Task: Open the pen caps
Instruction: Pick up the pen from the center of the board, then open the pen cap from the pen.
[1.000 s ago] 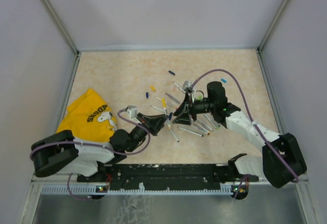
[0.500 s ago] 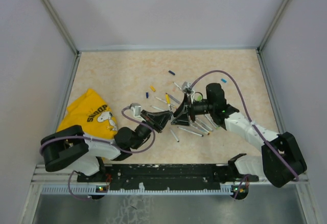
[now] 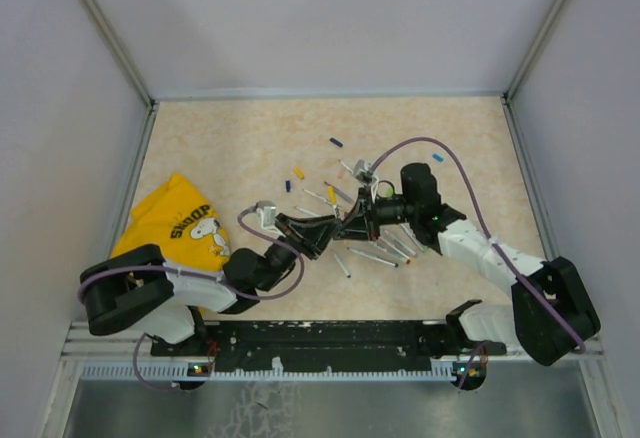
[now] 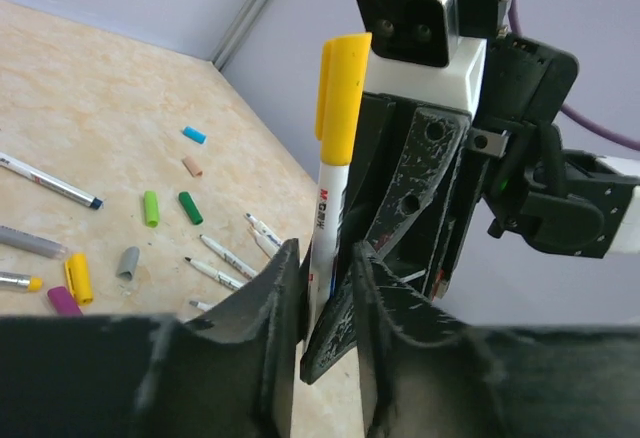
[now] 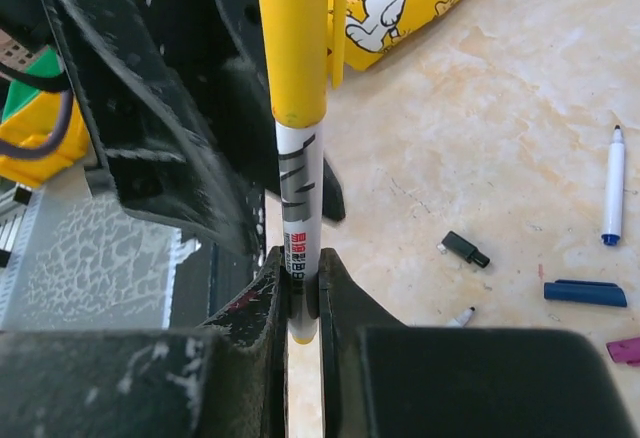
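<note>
Clamping: right gripper [image 5: 303, 293] tight on pen [image 5: 298, 193] barrel, yellow cap [image 5: 297, 38] on | left gripper [image 4: 322, 298] jaws flank barrel, grip unclear | open table [image 3: 250, 138] toward far edge, loose pens [image 3: 385, 248] close by

Red letters "M G" run lengthwise down the white-barrelled marker pen with a yellow cap [image 4: 324, 198], upright at centre frame in the left wrist view. The smaller blue print beneath them is too fine to read. Overhead, dark lettering that appears to read "SNOOP" curves across the crumpled yellow cloth [image 3: 165, 233] at lower left, beside a white cartoon dog.
</note>
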`<action>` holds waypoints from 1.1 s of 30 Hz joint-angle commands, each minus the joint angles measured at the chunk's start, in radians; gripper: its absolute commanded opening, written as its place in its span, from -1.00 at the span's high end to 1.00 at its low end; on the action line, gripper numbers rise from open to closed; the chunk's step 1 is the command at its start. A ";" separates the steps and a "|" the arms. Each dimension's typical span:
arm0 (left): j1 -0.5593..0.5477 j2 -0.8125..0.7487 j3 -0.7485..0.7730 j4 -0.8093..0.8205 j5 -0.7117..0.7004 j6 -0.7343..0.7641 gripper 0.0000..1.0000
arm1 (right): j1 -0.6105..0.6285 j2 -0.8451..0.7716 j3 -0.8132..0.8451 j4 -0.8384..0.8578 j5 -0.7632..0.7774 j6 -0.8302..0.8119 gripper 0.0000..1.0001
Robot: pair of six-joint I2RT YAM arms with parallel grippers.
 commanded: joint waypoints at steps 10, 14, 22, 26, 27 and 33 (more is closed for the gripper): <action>0.179 -0.416 -0.033 -0.407 0.298 -0.094 -0.53 | 0.009 0.026 0.128 -0.259 -0.142 -0.278 1.00; 0.206 -0.466 0.059 -0.654 0.325 -0.114 -0.54 | 0.010 0.030 0.132 -0.271 -0.142 -0.289 1.00; 0.204 -0.413 0.209 -0.904 0.316 -0.158 -0.35 | 0.010 0.052 0.137 -0.279 -0.112 -0.290 1.00; 0.189 -0.344 0.260 -0.926 0.295 -0.164 -0.19 | 0.010 0.056 0.138 -0.283 -0.106 -0.291 1.00; 0.186 -0.327 0.273 -0.933 0.290 -0.159 -0.12 | 0.010 0.056 0.138 -0.283 -0.107 -0.291 1.00; 0.185 -0.289 0.337 -0.999 0.225 -0.116 0.41 | 0.010 0.059 0.140 -0.287 -0.103 -0.291 1.00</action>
